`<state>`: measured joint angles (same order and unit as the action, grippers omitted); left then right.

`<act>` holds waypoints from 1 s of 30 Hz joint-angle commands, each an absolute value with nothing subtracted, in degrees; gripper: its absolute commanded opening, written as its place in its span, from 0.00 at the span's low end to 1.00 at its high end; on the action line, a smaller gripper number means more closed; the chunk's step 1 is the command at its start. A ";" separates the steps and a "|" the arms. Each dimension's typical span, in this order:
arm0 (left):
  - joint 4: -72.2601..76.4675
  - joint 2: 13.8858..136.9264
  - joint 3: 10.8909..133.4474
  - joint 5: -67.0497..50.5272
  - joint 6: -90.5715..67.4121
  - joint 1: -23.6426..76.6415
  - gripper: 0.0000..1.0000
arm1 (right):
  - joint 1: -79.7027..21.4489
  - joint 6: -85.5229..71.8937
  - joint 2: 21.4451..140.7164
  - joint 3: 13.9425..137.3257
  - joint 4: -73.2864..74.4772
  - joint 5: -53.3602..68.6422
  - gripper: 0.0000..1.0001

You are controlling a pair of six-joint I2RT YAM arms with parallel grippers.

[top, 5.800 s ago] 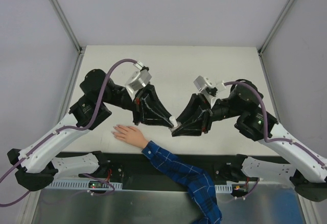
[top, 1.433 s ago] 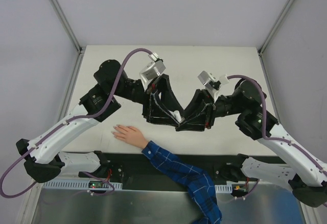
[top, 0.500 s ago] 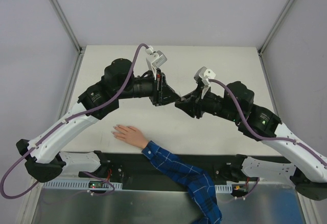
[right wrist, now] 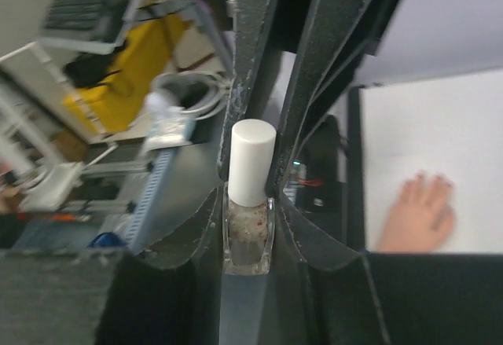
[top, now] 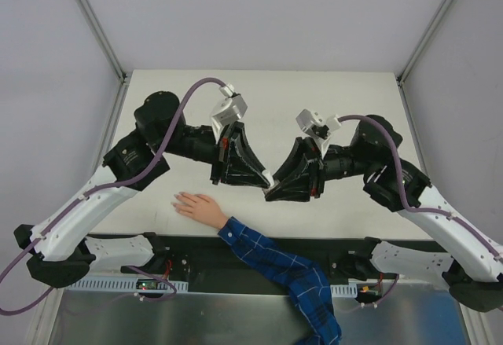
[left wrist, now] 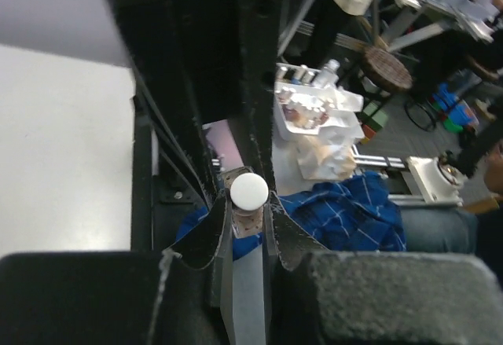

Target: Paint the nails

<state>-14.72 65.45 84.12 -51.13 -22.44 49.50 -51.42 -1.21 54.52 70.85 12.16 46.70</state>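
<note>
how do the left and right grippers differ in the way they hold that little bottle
The left gripper clamps the white cap, while the right gripper clamps the clear glass body. The left gripper's camera sees the cap end-on; the right gripper's sees the bottle side-on. Shared: both are shut on the one bottle, fingertips meeting over the table, apart from the hand.

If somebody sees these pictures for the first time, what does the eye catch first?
The two arms meeting above the table, the left gripper and right gripper both with jaws closed on one small bottle with a white cap. Next, the pale hand in a blue plaid sleeve, lying flat at the near edge.
</note>
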 commanded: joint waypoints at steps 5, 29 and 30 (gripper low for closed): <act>-3.86 64.87 82.97 -53.64 -25.66 49.57 0.17 | -54.23 2.96 54.93 72.24 7.71 64.00 0.00; -23.03 64.68 85.69 -34.63 -17.23 50.01 0.60 | -54.40 12.57 53.79 74.27 23.91 25.40 0.00; -23.11 65.21 85.87 -34.72 -17.05 50.10 0.59 | -54.32 12.57 53.79 74.35 23.91 25.14 0.00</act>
<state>-22.22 63.79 83.77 -35.90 -18.85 49.17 -54.15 11.99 55.07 72.40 25.58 27.99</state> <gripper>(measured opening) 0.609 0.272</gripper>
